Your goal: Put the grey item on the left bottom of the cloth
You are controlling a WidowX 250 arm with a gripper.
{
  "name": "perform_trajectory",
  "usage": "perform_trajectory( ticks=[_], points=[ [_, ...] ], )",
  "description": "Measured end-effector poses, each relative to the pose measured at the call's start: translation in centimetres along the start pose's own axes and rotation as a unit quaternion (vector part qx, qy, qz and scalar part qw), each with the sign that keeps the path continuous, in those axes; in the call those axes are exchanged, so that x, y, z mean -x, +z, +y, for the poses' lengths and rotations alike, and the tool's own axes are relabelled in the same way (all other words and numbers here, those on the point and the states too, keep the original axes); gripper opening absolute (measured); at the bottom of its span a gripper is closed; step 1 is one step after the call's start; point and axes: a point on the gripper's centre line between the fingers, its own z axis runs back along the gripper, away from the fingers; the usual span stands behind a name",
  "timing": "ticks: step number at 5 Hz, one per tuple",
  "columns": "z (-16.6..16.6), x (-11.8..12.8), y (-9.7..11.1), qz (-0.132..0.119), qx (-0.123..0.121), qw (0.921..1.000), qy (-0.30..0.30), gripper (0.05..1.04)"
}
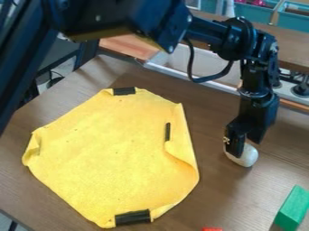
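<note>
Grey item (244, 156) under jaws — nr yellow cloth (111, 151) & green blk (292, 208)

Teal bins (251, 12) behind brown table (220, 198)

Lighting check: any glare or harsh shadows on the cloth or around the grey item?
Camera view: no blown-out glare on the yellow cloth; only a soft-edged shadow on the table near the pale item; small highlights on the dark arm.

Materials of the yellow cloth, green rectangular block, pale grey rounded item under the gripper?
Yellow cloth: matte, likely felt or microfibre; soft folded edges. Green block: probably painted wood; flat faces, crisp edges. Pale grey rounded item: smooth curved surface, maybe plastic or stone; can't tell.
</note>
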Motion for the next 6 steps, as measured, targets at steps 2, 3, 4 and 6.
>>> perform_trajectory(
  ticks=[2, 3, 4, 6],
  points=[
    [0.2, -0.5, -0.9, -0.022, 0.045, 0.9987, 0.012, 0.845],
    [0.2, -0.5, -1.1, -0.025, 0.048, 0.9984, 0.016, 0.844],
    [0.6, -0.4, -1.1, -0.026, 0.046, 0.9984, 0.018, 0.844],
    [-1.0, 0.2, -0.8, 0.001, 0.002, 0.9999, 0.010, 0.844]
  ],
)
